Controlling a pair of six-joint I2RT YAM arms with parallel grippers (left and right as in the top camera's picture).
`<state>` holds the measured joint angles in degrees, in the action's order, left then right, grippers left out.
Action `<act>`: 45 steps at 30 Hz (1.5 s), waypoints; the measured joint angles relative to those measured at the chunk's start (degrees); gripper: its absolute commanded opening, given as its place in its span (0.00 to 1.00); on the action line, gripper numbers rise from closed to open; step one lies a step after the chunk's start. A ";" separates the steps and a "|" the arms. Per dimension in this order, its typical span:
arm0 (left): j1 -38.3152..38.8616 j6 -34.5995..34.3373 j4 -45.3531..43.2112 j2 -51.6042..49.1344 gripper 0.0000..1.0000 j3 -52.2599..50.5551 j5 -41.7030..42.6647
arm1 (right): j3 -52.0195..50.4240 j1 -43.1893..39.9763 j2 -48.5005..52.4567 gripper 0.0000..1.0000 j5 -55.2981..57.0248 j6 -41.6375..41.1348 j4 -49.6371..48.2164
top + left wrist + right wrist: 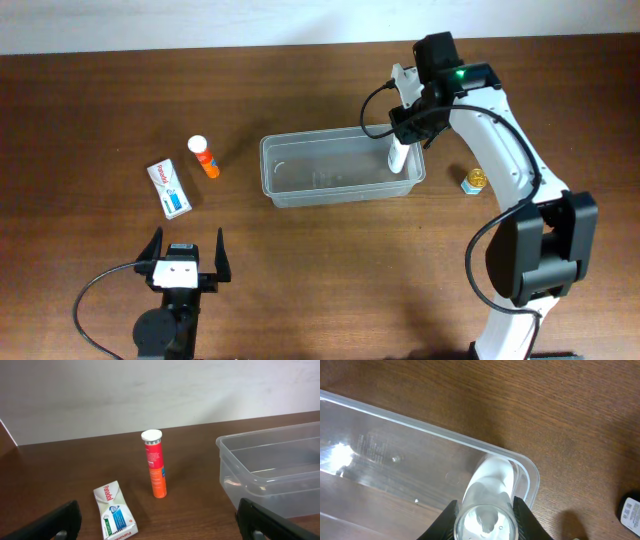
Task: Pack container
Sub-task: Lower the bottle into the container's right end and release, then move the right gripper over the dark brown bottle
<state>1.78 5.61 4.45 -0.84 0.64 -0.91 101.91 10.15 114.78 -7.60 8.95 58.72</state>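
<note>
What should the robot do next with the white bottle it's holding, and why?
The white plastic bottle hangs inside the right end of the clear rectangular plastic container, gripped by the right end effector. So the next move is probably to lower it a touch and let go. I can't tell whether the bottle touches the container floor yet.

You have a wide lane of table between the upright tube and the container. A box lies near the tube; a white bottle blocks the container's right end.
</note>
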 measured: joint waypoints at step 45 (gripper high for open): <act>0.02 0.00 0.00 0.00 0.99 0.00 0.00 | 27.47 -8.83 -0.09 0.87 20.04 -16.31 20.15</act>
<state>1.80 5.61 4.45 -0.84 0.64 -0.91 129.38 1.32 114.69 12.45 -7.35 78.87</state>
